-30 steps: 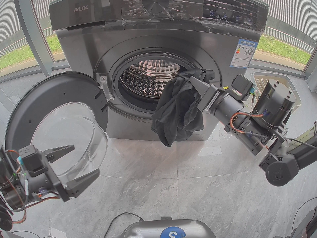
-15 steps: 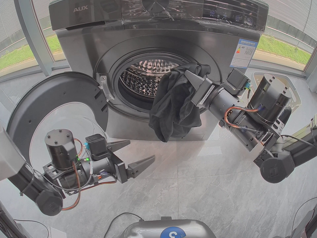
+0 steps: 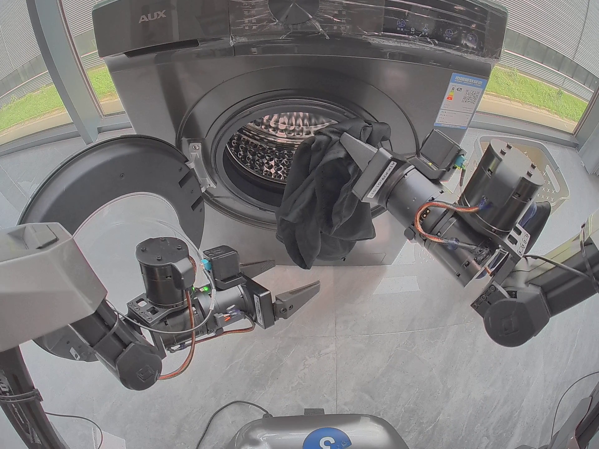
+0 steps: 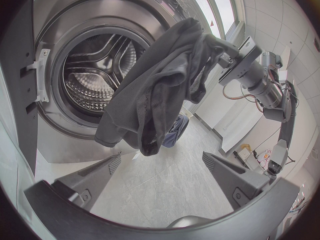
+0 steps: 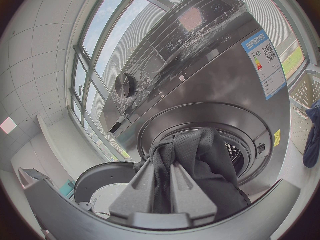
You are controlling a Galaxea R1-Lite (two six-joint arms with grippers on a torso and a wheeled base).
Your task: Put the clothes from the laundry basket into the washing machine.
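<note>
Nearest, the left gripper (image 3: 297, 273) hangs low over the tiled floor (image 3: 387, 369) in front of the washing machine (image 3: 187, 88), below its opening and to the left. Its fingers are spread wide with nothing between them, and it points toward the machine's front. It is near the hem of the dark garment (image 3: 318, 201) but not touching it.

The right gripper (image 3: 345, 141) pinches that garment at its top, its fingers closed tight on a bunch of the mesh cloth. The garment hangs in the air just in front of the right half of the machine's opening. Its upper part is level with the rim and its lower part drapes down past the rim, in front of the machine's front panel. It is not inside the drum (image 3: 274, 148).

The round door (image 3: 106, 188) stands swung wide open on the machine's left side. To the right of the machine sits the white laundry basket (image 3: 557, 182), with a blue garment (image 5: 312, 137) draped over its edge.
</note>
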